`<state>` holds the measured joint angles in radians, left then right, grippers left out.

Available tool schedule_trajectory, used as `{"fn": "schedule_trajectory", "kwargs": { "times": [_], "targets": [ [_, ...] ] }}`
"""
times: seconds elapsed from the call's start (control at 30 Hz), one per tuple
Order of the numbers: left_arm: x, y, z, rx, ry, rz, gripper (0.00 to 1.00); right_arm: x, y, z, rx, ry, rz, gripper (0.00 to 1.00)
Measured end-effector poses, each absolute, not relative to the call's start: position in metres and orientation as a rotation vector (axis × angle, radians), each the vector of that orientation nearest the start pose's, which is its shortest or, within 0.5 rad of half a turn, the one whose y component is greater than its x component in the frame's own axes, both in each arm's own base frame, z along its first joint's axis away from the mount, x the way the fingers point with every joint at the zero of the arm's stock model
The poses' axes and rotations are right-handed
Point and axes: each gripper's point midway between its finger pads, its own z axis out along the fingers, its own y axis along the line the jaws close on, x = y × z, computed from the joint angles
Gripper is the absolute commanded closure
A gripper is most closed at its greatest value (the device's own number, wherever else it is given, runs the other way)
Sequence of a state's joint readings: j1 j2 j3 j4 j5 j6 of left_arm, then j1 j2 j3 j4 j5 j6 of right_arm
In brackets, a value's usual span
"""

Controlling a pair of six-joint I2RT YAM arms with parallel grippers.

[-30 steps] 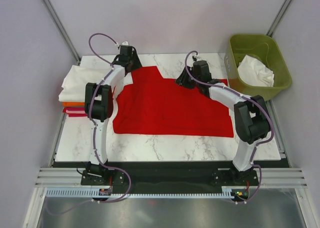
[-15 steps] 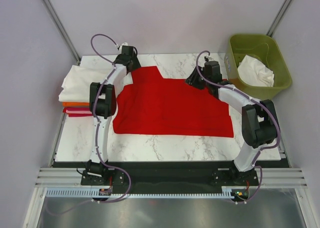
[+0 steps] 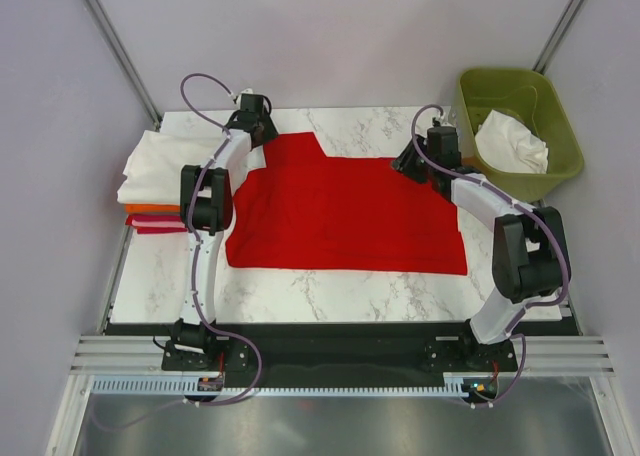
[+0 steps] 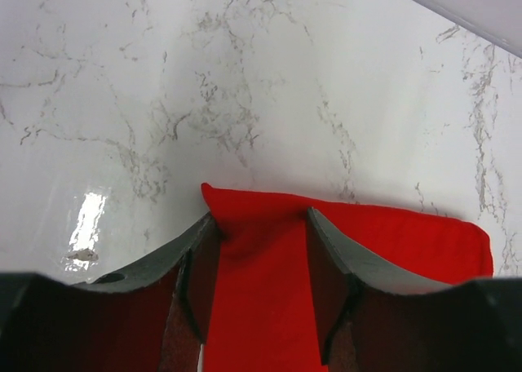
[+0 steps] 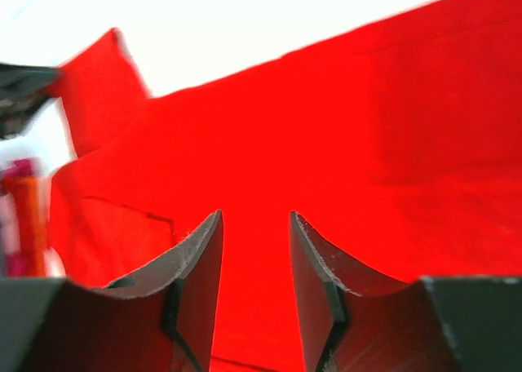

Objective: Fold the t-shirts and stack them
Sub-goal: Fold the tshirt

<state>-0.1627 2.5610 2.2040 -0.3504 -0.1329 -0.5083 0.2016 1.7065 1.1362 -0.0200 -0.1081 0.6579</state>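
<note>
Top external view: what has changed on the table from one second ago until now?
The right gripper slid rightward along the red t-shirt's far edge, toward the olive bin, jaws apart. Nothing was visibly gripped or released. The left gripper, the red t-shirt and the folded stack stayed put.

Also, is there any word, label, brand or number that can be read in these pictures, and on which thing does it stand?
No text can be read in any view.
The red t-shirt, the folded shirts, the green bin and the table show no print, tag or label.
</note>
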Motion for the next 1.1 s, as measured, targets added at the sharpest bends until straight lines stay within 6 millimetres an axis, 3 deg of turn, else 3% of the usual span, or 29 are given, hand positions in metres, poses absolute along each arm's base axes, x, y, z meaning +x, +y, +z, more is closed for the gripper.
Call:
{"fn": "schedule_trajectory", "kwargs": {
  "times": [0.13,0.23,0.27,0.4,0.57,0.77,1.1],
  "targets": [
    [0.652,-0.107,0.041,-0.454,2.229,-0.229,0.48,0.458,0.12,0.119,0.473,2.215,0.445,0.48],
    [0.655,-0.11,0.042,-0.453,2.227,-0.27,0.64,0.461,0.101,0.119,0.489,2.219,0.303,0.46],
    [0.655,-0.11,0.04,-0.457,2.23,-0.281,0.82,0.464,0.094,0.12,0.491,2.214,0.254,0.46],
    [0.655,-0.107,0.035,-0.468,2.243,-0.31,0.98,0.478,0.07,0.118,0.503,2.204,0.062,0.45],
    [0.657,-0.107,0.036,-0.46,2.238,-0.344,0.98,0.499,0.046,0.104,0.509,2.222,-0.148,0.46],
    [0.658,-0.105,0.038,-0.456,2.226,-0.362,0.98,0.521,0.024,0.08,0.516,2.267,-0.283,0.46],
    [0.659,-0.093,0.074,-0.459,2.141,-0.375,0.98,0.554,-0.001,0.065,0.544,2.285,-0.352,0.46]
  ]
}}
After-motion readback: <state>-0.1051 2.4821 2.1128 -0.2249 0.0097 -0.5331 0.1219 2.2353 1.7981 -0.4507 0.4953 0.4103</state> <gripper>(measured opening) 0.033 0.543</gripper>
